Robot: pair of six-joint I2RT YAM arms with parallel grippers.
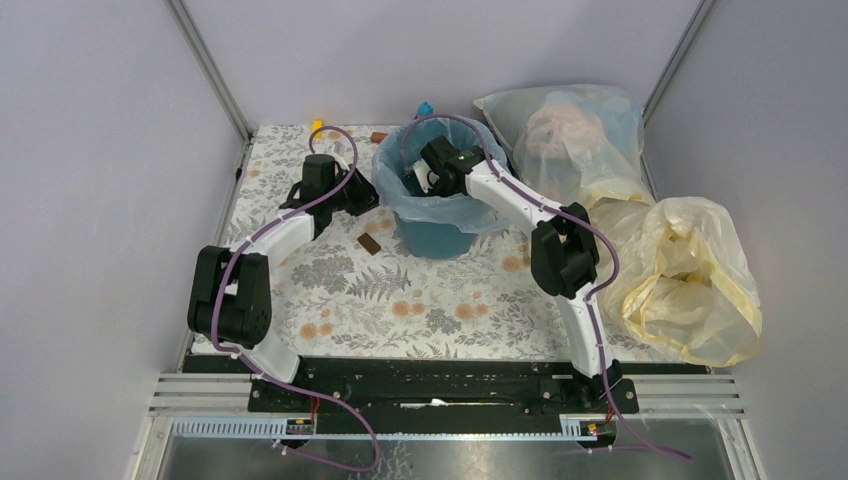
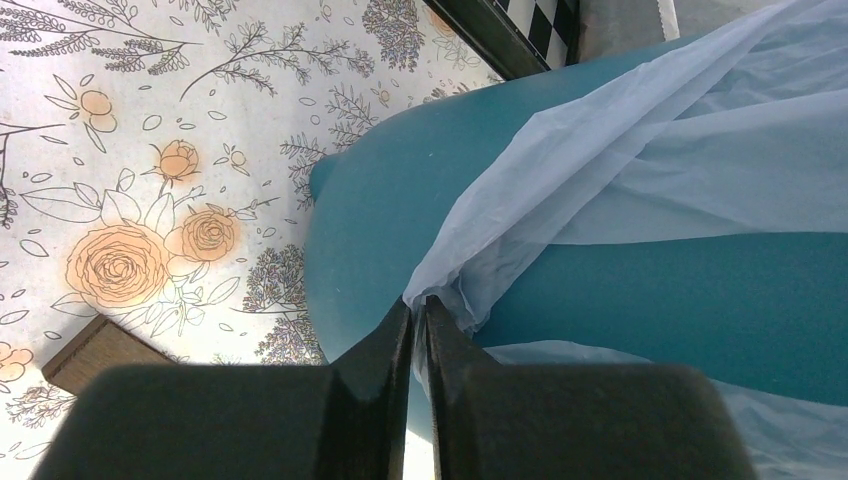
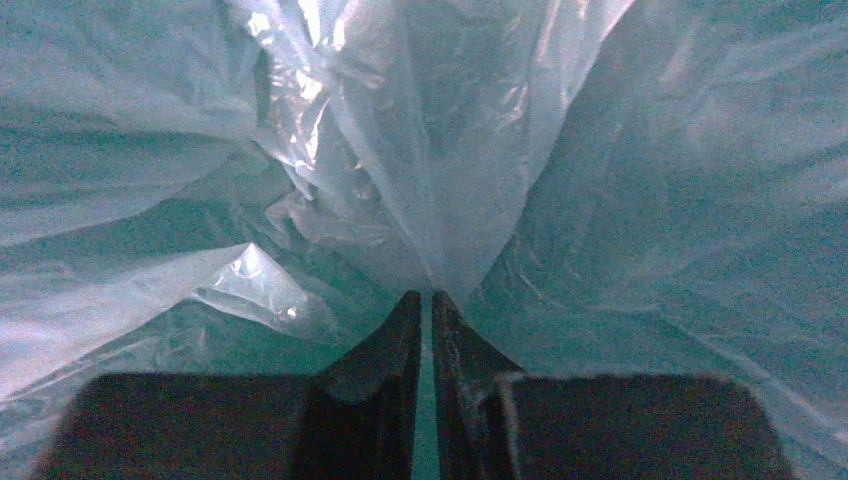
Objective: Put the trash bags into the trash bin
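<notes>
The teal trash bin point(image 1: 435, 238) stands on the flowered table at the back middle. The light-blue trash bag point(image 1: 392, 170) lines it and hangs over its rim. My left gripper point(image 1: 372, 200) is against the bin's left outer side. In the left wrist view it point(image 2: 418, 305) is shut on a fold of the bag point(image 2: 680, 150), which hangs down the bin's wall point(image 2: 650, 300). My right gripper point(image 1: 420, 182) reaches down inside the bin. In the right wrist view it point(image 3: 426, 298) is shut on the gathered bag film point(image 3: 420, 150).
A large stuffed whitish bag point(image 1: 575, 135) lies at the back right and a bulky pale-yellow bag point(image 1: 685, 275) at the right edge. A small brown block point(image 1: 369, 244) lies left of the bin, also in the left wrist view point(image 2: 95, 350). Small items point(image 1: 317, 125) sit at the back edge.
</notes>
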